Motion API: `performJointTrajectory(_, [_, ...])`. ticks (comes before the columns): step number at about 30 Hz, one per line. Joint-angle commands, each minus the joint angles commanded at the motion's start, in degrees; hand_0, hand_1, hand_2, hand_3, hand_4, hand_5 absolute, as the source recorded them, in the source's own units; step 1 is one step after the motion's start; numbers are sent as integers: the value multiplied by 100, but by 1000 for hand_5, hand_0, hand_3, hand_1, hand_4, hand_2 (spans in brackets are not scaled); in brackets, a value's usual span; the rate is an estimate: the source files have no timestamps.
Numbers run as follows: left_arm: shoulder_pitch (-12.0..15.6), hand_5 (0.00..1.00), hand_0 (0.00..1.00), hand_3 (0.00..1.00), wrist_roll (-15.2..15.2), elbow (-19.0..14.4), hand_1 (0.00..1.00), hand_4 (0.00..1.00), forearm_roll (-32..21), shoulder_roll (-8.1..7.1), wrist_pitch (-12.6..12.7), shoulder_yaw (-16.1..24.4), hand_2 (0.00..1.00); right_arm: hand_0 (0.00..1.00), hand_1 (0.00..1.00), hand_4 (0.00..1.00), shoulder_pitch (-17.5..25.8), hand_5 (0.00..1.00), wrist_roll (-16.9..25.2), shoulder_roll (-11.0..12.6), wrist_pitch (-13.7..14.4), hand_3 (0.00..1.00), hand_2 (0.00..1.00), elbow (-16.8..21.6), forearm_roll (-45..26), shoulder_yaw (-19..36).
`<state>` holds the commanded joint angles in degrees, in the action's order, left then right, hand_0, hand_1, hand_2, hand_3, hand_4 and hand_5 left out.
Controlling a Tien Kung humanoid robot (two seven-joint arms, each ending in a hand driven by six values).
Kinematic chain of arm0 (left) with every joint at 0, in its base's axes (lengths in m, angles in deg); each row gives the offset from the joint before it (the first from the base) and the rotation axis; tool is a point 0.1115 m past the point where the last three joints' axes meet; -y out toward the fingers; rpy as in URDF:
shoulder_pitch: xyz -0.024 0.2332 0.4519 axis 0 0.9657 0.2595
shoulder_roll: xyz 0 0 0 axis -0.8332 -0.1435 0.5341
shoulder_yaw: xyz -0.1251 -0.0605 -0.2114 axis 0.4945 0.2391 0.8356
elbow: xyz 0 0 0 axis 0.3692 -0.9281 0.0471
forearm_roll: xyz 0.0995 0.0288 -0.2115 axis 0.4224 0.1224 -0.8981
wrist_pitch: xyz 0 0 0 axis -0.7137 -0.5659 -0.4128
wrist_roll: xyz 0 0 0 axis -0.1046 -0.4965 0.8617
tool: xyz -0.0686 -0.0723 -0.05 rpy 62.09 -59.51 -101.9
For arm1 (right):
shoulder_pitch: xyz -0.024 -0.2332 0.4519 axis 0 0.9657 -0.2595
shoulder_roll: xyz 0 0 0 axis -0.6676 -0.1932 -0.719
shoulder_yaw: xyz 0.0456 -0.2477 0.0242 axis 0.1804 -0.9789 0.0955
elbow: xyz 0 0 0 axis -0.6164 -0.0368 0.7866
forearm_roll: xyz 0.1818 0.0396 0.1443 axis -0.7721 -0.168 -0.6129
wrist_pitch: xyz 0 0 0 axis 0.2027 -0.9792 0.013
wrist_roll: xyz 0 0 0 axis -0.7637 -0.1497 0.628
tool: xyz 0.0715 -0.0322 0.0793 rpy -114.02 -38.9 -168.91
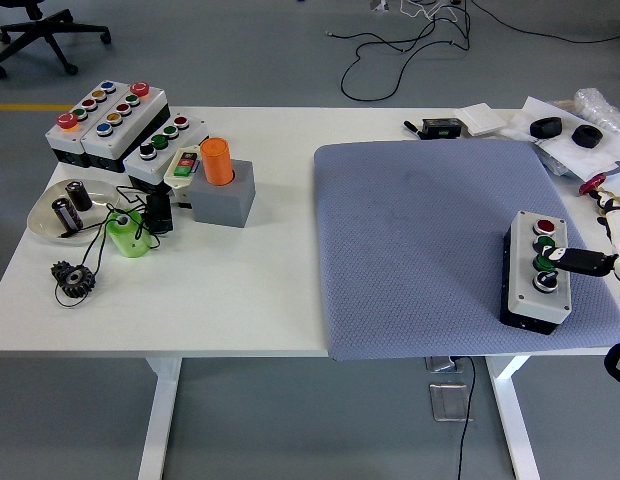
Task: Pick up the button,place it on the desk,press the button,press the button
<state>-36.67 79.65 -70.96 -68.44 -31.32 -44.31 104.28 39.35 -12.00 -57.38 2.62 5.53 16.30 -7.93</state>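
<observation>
There is just one camera, mounted high on the robot's side and tilted forward and down. It stands well back, so most of the white desk (260, 300) fits across the view, its near edge running low in the picture with the legs (158, 420) showing beneath. Past the far edge lies grey floor (240, 50), with cables (410, 45) and a chair base (45, 40) at the top. The right edge of the desk runs out of the picture.
</observation>
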Motion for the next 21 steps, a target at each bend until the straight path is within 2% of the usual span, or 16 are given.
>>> performJointTrajectory(2, [-11, 998, 635, 578, 3, 1, 633, 353, 8, -2, 4, -4, 615, 890, 936, 934, -17, 228, 0, -207, 53, 998, 998, -106, 125, -10])
performJointTrajectory(6, [-27, 998, 635, 576, 4, 1, 631, 353, 9, -10, 9, -18, 610, 880, 939, 951, -71, 245, 0, -368, 77, 998, 998, -187, 205, -21])
performJointTrajectory(16, [-49, 998, 636, 571, 6, 5, 619, 358, 25, -34, 29, -15, 597, 879, 934, 955, -158, 251, 0, -535, -80, 998, 998, -346, 270, -36])
performJointTrajectory(17, [-52, 998, 636, 571, 7, 5, 619, 358, 30, -35, 33, -14, 597, 851, 899, 951, -170, 251, 0, -556, -89, 998, 998, -398, 283, -42])
performJointTrajectory(21, [-52, 998, 636, 571, 6, 4, 619, 358, 27, -38, 39, -18, 597, 851, 899, 951, -200, 251, 0, -589, -100, 998, 998, -489, 306, -40])
